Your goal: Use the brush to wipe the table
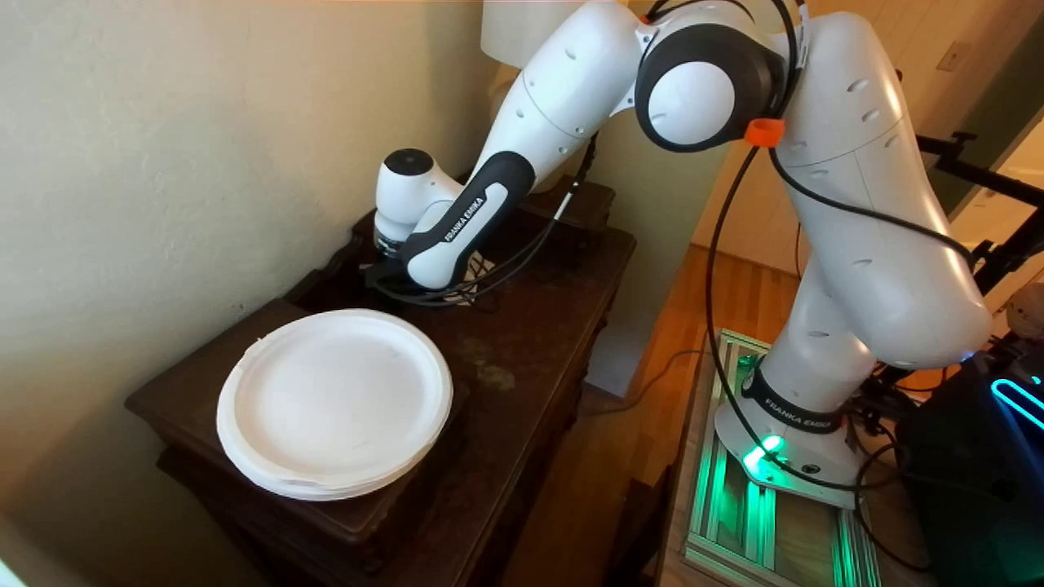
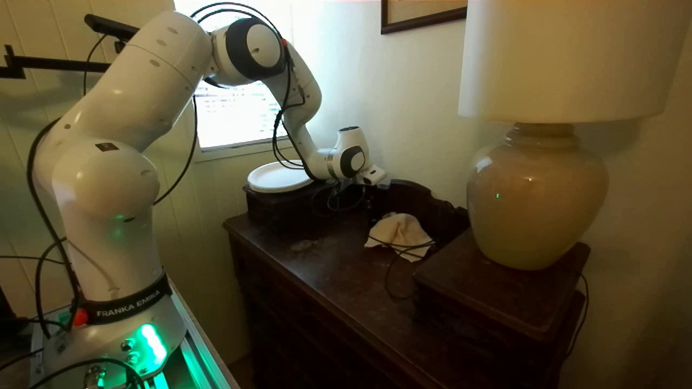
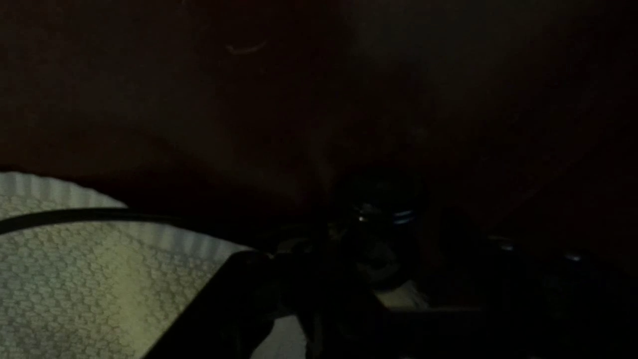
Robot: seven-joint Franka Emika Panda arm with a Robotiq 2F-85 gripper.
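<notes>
Clerk: Where was the black gripper (image 1: pixel 382 279) found?

Inspector: Low over the dark brown wooden dresser (image 2: pixel 346 275), toward the dresser's carved back rail (image 2: pixel 421 200), at the end of the white jointed robot arm (image 1: pixel 563 81).

Clerk: Its condition?

Inspector: How far apart it stood I could not make out. The wrist view was too dark, and too little of it showed in both exterior views. What it held, if anything, was undetermined.

Clerk: And the brush?

Inspector: Place unconfirmed. A dark, rounded, glossy form (image 3: pixel 383 217) showed above the dresser in the wrist view, close against the gripper; whether it was the brush or a gripper part I could not say.

Clerk: On the dresser itself?

Inspector: A stack of round white plates (image 1: pixel 342 399) lay on a dark wooden raised box (image 1: pixel 192 387) at one end of the dresser. A crumpled cream cloth (image 2: pixel 399 232) lay on the dresser's top, near its back. A dull pale patch (image 1: pixel 495 377) marked the top, nearer the plate end.

Clerk: Farther out?

Inspector: A glossy beige lamp with an off-white shade (image 2: pixel 538 200) stood upright at the dresser's opposite end. The arm's white base (image 1: pixel 807 448), showing a green light, stood in front of the dresser, apart from it.
</notes>
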